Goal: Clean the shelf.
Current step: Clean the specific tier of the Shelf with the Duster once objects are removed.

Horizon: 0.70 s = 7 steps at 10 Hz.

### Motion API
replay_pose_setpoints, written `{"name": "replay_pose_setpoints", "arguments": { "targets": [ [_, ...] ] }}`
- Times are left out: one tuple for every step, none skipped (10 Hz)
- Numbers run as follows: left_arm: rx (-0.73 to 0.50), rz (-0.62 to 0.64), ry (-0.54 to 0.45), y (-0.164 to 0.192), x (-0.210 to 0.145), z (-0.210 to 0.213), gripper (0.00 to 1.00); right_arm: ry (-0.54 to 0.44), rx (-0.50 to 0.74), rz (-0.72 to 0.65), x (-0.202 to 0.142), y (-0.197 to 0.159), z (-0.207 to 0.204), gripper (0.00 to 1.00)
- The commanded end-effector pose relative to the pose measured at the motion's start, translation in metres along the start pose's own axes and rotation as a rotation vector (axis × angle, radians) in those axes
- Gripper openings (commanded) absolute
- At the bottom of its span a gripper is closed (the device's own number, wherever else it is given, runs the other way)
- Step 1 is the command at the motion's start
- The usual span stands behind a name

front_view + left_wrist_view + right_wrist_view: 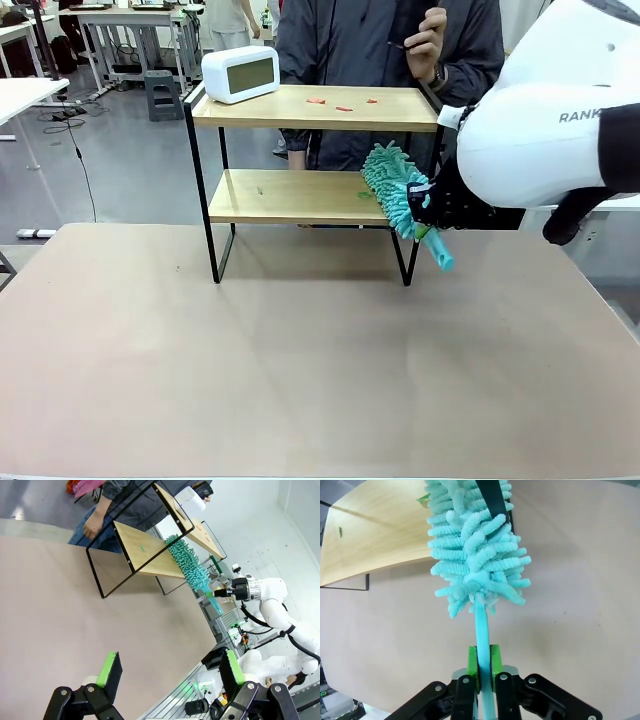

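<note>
Right end effector (482,664): green pads pinched onto the thin teal handle of a duster (475,555), nothing else in the grip; in the front view it (430,205) hangs above the counter (300,360), with the handle's tail poking out below and behind it. Duster head: fluffy teal, directly ahead of this end effector, at the near right corner of the shelf's (290,195) lower board and crossed by the black frame post; contact with the board cannot be told. Shelf: two wooden boards in a black frame, standing on the counter just ahead of the right end effector. Green scrap (340,530): on the lower board, right beside the duster head. Red scraps (344,107): three, on the top board, above the end effector. Clock (240,73): white, at the top board's far end from the end effector. Person (380,60): standing beyond the shelf, one hand (428,40) raised. Left end effector (169,667): jaws wide apart, empty, over bare counter, with the shelf (145,550) and duster (187,562) well ahead of it.
</note>
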<state>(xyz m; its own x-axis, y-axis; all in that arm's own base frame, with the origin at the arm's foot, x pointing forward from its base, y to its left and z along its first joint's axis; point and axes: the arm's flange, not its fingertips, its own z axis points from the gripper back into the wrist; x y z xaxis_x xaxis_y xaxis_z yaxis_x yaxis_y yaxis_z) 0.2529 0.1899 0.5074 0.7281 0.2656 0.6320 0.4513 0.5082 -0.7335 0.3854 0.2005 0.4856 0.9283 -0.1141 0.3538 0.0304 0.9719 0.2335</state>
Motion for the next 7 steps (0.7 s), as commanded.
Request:
{"name": "replay_pose_setpoints", "arguments": {
  "targets": [
    [-0.013, -0.018, -0.013, -0.002, 0.002, 0.000, 1.00, 0.038, 0.128, 0.002, -0.002, 0.010, -0.002, 0.12],
    [-0.013, -0.018, -0.013, -0.002, 0.002, 0.000, 1.00, 0.058, 0.183, 0.033, -0.003, 0.025, -0.005, 0.12],
    [-0.013, -0.018, -0.013, -0.002, 0.002, 0.000, 1.00, 0.064, 0.196, 0.059, 0.000, 0.040, -0.010, 0.12],
    [-0.013, -0.018, -0.013, -0.002, 0.002, 0.000, 1.00, 0.062, 0.196, 0.077, 0.006, 0.053, -0.016, 0.12],
    [-0.013, -0.018, -0.013, -0.002, 0.002, 0.000, 1.00, 0.077, 0.189, 0.099, 0.012, 0.064, -0.023, 0.12],
    [-0.013, -0.018, -0.013, -0.002, 0.002, 0.000, 1.00, 0.106, 0.202, 0.126, 0.016, 0.075, -0.028, 0.12],
    [-0.013, -0.018, -0.013, -0.002, 0.002, 0.000, 1.00, 0.113, 0.201, 0.152, 0.023, 0.085, -0.031, 0.12]
  ]
}}
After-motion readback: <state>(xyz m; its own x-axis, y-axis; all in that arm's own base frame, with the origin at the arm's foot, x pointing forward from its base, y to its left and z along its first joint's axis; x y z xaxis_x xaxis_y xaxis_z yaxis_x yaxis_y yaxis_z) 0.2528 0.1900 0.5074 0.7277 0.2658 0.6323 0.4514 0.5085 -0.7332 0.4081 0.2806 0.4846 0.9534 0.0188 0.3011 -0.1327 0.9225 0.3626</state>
